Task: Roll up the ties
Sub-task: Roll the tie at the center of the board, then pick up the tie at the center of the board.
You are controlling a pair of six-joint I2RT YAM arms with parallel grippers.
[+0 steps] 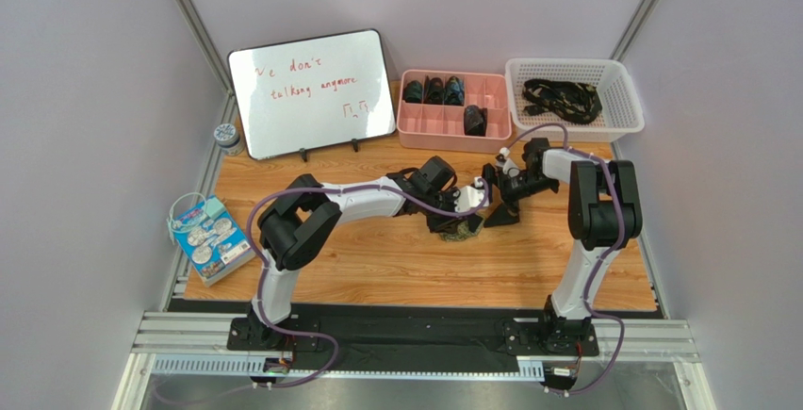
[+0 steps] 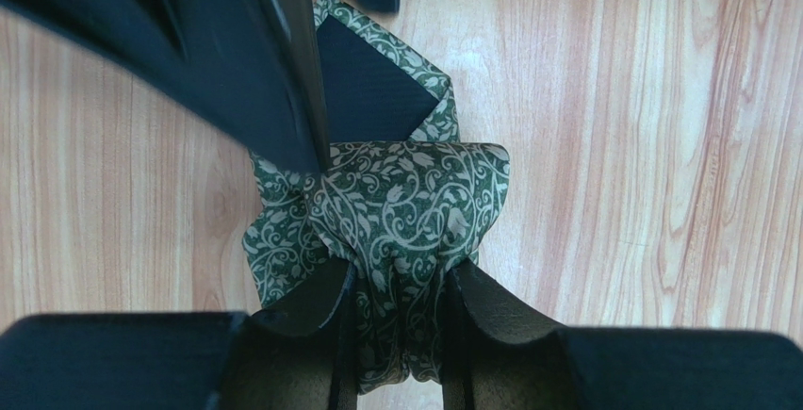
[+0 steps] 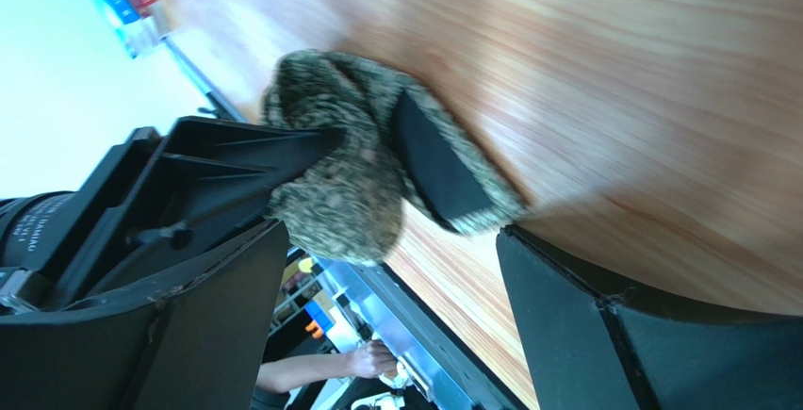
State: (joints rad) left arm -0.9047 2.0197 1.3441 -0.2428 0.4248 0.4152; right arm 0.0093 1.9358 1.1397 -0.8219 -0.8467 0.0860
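An olive-green tie point(image 2: 405, 203) with a pale vine pattern lies bunched in a loose roll on the wooden table point(image 2: 641, 146), its black end point(image 2: 372, 90) pointing away. My left gripper point(image 2: 401, 302) is shut on the near part of the roll. In the top view the tie point(image 1: 461, 232) sits mid-table under the left gripper point(image 1: 464, 214). My right gripper point(image 3: 386, 316) is open, its jaws wide apart either side of the black end point(image 3: 438, 160). One right finger point(image 2: 236, 52) is near the roll's left edge. The right gripper point(image 1: 500, 210) is just right of the tie.
A pink divided tray point(image 1: 455, 132) holding several rolled ties stands at the back. A white basket point(image 1: 575, 127) with black ties is at the back right. A whiteboard point(image 1: 311, 94), a small jar point(image 1: 226, 137) and a packet point(image 1: 209, 240) are on the left.
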